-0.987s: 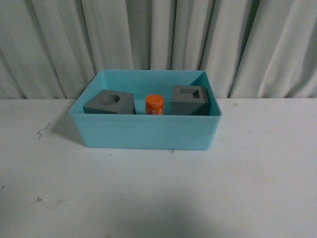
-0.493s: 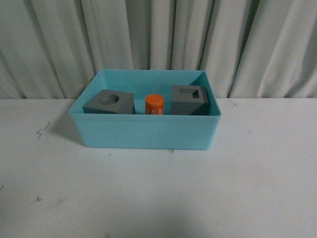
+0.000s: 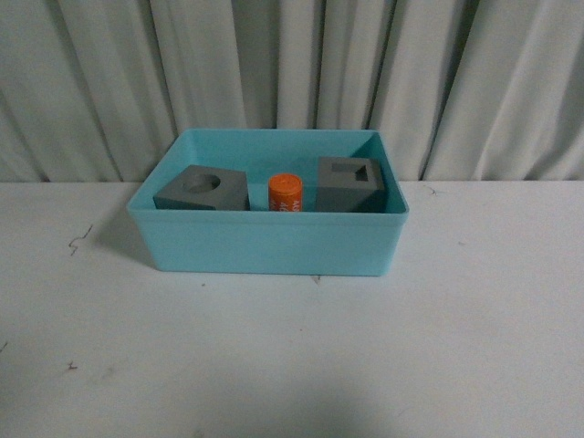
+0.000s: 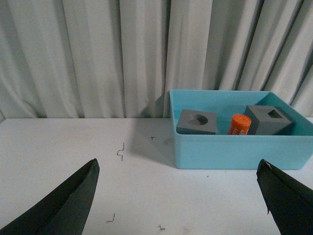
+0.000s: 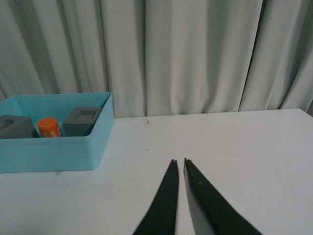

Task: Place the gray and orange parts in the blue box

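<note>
Three parts sit in the blue box, well apart from both fingers.

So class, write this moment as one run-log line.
light blue plastic bin: holds round-recess gray cube, orange cylinder, rectangular-recess gray cube | left pincer: open, empty | right pincer: shut, empty

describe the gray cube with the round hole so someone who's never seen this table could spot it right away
Find the turquoise bin at the back of the white table, in front of the curtain. Three parts stand in a row inside it; the gray cube with the round recess is the leftmost in the front view, beside the orange cylinder. The other gray cube, at the far right, has a rectangular recess.
</note>
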